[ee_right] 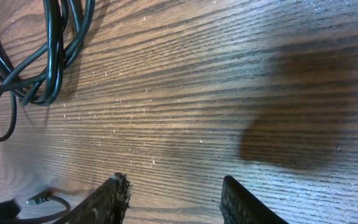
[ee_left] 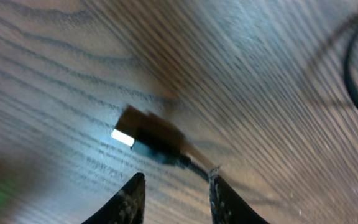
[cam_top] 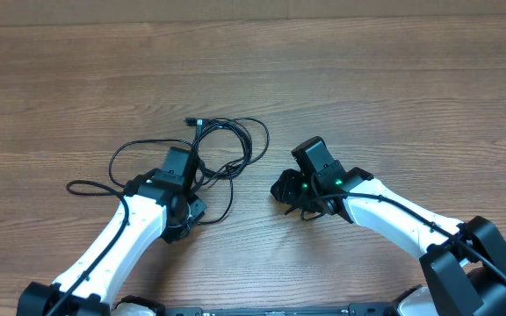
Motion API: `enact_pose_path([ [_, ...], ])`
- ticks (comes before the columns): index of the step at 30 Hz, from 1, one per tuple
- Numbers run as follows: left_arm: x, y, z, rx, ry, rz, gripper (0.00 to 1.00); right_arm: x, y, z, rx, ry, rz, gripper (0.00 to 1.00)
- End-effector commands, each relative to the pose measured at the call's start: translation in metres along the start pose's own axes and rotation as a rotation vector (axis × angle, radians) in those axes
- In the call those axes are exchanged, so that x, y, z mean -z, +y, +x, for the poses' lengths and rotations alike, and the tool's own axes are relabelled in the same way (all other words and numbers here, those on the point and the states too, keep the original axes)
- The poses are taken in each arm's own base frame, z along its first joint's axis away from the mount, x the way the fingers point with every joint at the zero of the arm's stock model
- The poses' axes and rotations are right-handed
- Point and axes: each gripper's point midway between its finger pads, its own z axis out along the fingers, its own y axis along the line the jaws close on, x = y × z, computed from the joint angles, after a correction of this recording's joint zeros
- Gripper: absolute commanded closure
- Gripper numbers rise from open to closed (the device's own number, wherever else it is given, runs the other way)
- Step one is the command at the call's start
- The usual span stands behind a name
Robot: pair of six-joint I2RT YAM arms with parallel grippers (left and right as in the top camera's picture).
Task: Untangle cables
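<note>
Black cables (cam_top: 227, 165) lie tangled left of centre in the overhead view. The left gripper (ee_left: 176, 177) and right gripper (ee_right: 174, 183) both stand released and empty. Closing off-line, the left could shove the silver-tipped plug (ee_left: 143, 142) away.

Count: 1 cable tangle (cam_top: 202, 140), all cords thin and black; the number of separate cords cannot be resolved. Plugs: 1 far-edge plug (cam_top: 193, 122) on the tangle seen overhead, 1 silver-tipped plug (ee_left: 132, 138) in the left wrist view, 1 small plug (ee_right: 39, 200) below the tangle in the right wrist view; overlap between these is undetermined. 2 arms: left arm (cam_top: 121, 237) at the tangle's near side, right arm (cam_top: 393, 215) to its right. 2 grippers, left gripper (ee_left: 176, 177) and right gripper (ee_right: 174, 183), 2 fingers each. 1 table (cam_top: 367, 79).
</note>
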Motion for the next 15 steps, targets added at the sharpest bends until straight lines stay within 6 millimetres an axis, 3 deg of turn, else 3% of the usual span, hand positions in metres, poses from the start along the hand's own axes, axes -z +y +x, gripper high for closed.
enact_pose_path([
  [1, -0.012, 0.002, 0.007, 0.081, 0.072, 0.008, 0.67, 0.005, 0.005, -0.002, 0.011, -0.019, -0.016, 0.53],
  [9, -0.03, 0.005, 0.017, 0.13, 0.158, -0.038, 0.69, 0.005, 0.005, -0.002, 0.011, -0.02, -0.016, 0.53],
  [15, -0.031, 0.009, 0.02, 0.166, 0.213, -0.043, 0.75, 0.005, 0.005, -0.002, 0.011, -0.019, -0.016, 0.53],
])
